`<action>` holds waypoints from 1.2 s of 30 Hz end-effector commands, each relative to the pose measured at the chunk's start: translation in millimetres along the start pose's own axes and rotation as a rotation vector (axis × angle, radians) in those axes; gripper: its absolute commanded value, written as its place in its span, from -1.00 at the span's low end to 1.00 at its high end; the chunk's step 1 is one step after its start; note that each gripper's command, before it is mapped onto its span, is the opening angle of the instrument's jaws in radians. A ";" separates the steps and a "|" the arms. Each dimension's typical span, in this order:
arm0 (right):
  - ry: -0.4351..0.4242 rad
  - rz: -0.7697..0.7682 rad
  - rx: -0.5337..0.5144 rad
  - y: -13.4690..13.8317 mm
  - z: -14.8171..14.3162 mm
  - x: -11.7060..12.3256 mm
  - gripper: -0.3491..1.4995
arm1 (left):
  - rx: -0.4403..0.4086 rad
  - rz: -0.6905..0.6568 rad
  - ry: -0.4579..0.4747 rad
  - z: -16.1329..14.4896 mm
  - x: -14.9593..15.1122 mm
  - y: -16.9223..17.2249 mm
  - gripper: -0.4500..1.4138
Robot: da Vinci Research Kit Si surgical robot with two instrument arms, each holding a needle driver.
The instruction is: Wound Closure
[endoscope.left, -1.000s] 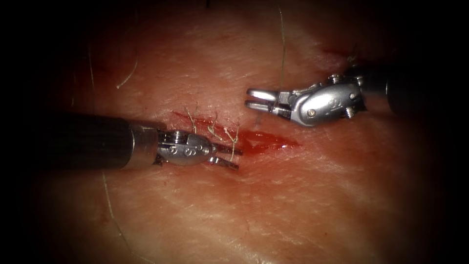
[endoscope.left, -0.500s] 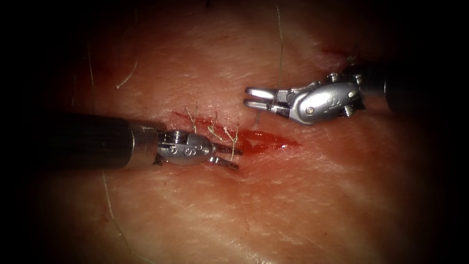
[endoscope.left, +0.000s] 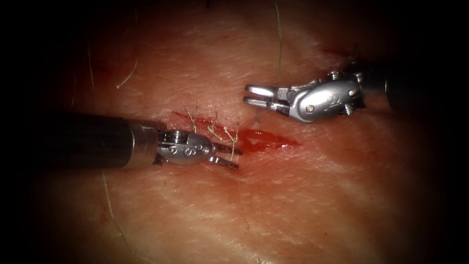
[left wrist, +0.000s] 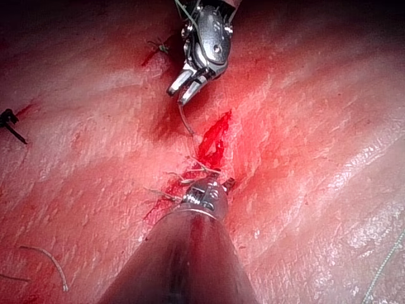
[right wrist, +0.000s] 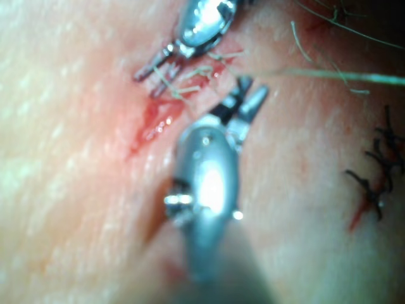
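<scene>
— Where's the needle?
— Can't make it out. The left steel tool [endoscope.left: 229, 156], jaws spread, holds nothing beside the red open cut [endoscope.left: 266, 140] in the pink tissue [endoscope.left: 293, 205].
— The right?
— The right steel tool [endoscope.left: 255, 95] (jaws slightly parted) possibly grips the pale thread [endoscope.left: 279, 44] rising from it.

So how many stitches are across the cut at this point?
3. The stitches sit side by side over the cut's left part: first, second, third by the left tool's open fingers. More may be hidden beneath that tool.
</scene>
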 end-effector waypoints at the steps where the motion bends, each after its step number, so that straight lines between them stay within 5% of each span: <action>1: 0.005 0.025 -0.004 -0.1 0.6 -0.8 -1.00 | -0.002 -0.001 0.001 0.8 -0.2 0.2 -0.22; 17: 0.001 0.329 -0.016 0.5 0.6 -1.9 -1.00 | -0.002 -0.001 0.000 0.8 -0.2 0.2 -0.22; 28: -0.002 0.364 -0.026 0.6 0.8 -2.2 -1.00 | -0.002 -0.001 0.001 0.8 -0.2 0.2 -0.22; 36: -0.013 0.637 -0.031 -0.1 0.8 -3.1 -1.00 | -0.002 -0.001 0.001 0.8 -0.2 0.2 -0.22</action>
